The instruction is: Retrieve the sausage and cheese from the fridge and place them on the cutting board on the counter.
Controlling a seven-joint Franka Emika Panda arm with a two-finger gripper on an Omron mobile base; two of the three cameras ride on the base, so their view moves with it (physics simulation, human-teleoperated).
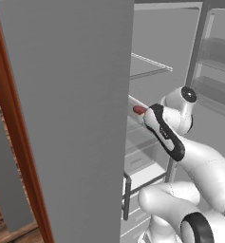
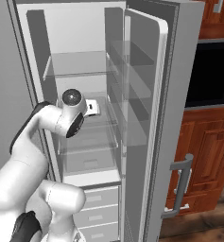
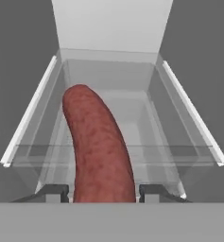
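Reddish-brown sausage (image 3: 98, 146) sits clamped in the tool (image 3: 103, 191), fingertips (image 3: 54, 191) pressing both sides; draw it straight out of the fridge (image 2: 80, 28), clearing the glass shelf (image 3: 118, 153)

Base views flank arm, both facing open fridge (image 2: 146, 118); hand view close along sausage (image 3: 98, 146)

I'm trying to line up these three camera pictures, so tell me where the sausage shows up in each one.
Left base view: the sausage is a small red tip at centre, poking out past the grey fridge door edge, just ahead of the hand.
Right base view: I can't make it out; the arm's wrist sits in front of the shelf.
Hand view: it fills the lower centre, rising between the fingers.
Shared landmark: the glass shelves of the fridge.
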